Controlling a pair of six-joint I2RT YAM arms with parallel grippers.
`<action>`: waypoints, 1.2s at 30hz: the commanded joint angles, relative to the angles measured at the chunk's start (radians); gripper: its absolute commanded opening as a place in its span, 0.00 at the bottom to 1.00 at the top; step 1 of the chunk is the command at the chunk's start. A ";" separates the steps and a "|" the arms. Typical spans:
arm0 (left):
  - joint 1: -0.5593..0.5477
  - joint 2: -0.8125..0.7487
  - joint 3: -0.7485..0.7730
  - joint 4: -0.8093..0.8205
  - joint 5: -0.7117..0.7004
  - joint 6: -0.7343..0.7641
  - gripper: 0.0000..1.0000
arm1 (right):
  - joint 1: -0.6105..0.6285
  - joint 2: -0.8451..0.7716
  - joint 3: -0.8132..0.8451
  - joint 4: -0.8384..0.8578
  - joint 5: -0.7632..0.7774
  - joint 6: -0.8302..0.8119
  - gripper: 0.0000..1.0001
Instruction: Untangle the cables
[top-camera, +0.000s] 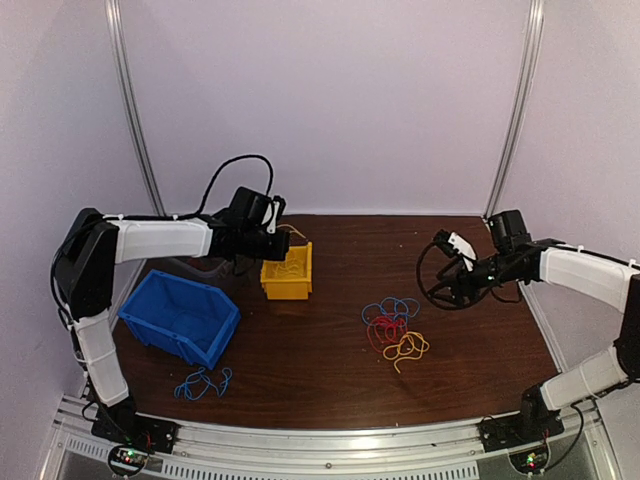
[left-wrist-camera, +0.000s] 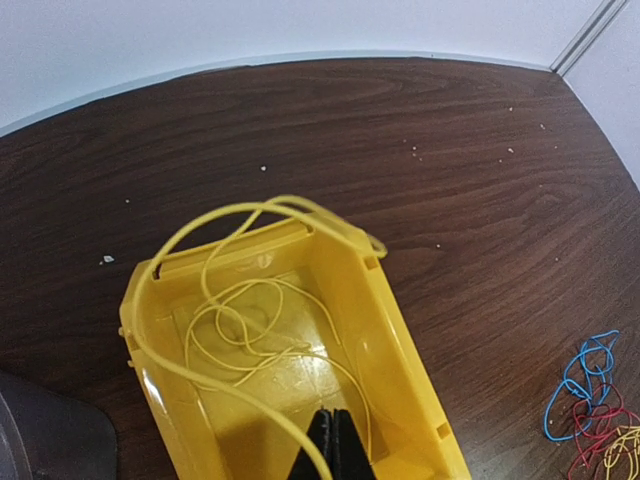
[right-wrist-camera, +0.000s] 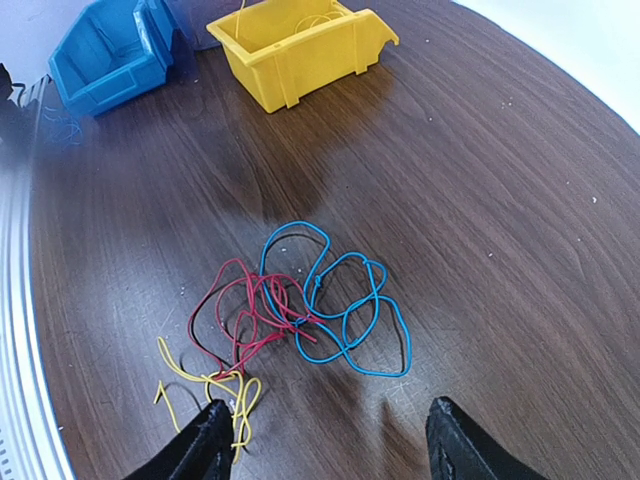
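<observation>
Top external view: I judge I'm partway, left tool pinching one yellow cable in the yellow bin, spread right tool over the knotted bundle yet to separate.

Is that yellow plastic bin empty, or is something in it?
Not empty: a thin yellow cable lies coiled inside the yellow plastic bin, one loop over its rim.

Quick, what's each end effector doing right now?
Left end effector: closed on the yellow cable.
Right end effector: open, holding nothing.
</observation>
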 joint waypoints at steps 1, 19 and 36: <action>-0.005 0.020 0.092 -0.053 -0.046 -0.039 0.00 | -0.006 -0.032 -0.019 0.016 -0.014 -0.004 0.67; -0.069 -0.165 0.050 -0.090 -0.072 -0.078 0.00 | -0.006 -0.088 -0.029 0.013 -0.022 -0.008 0.67; -0.140 -0.486 -0.041 -0.431 -0.064 0.153 0.50 | -0.007 -0.174 0.007 0.047 0.011 0.054 0.68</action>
